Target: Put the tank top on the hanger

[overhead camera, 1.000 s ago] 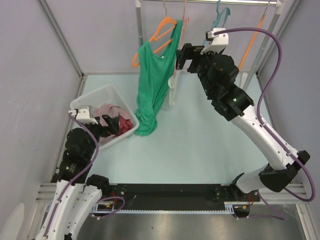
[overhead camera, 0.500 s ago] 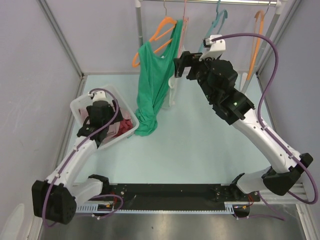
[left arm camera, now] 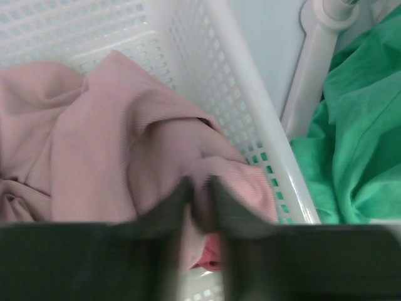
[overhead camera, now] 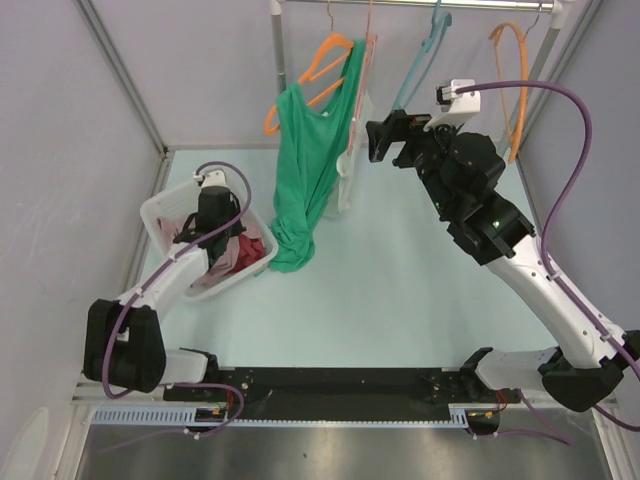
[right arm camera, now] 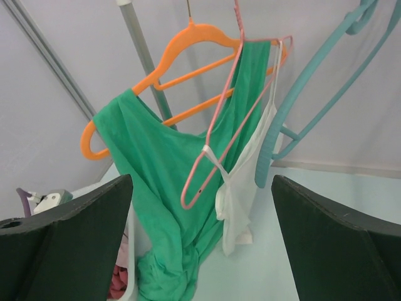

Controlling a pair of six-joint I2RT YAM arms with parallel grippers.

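The dusty pink tank top lies bunched in the white basket. My left gripper reaches down into the basket, and its dark fingers are shut on a raised fold of the pink fabric. From above, the left gripper sits over the basket, hiding most of the tank top. The teal hanger hangs by its hook from the rod at the back. My right gripper is held high just left of it, wide open and holding nothing. The teal hanger shows at the upper right of the right wrist view.
A long green tank top hangs from an orange hanger, its hem reaching the table beside the basket. A white top hangs on a thin pink hanger. Another orange hanger hangs at the right. A red cloth lies under the pink fabric.
My left arm has swung forward and down into the basket, and its gripper has gone from open to shut on the pink fabric. My right gripper has shifted right, toward the teal hanger.
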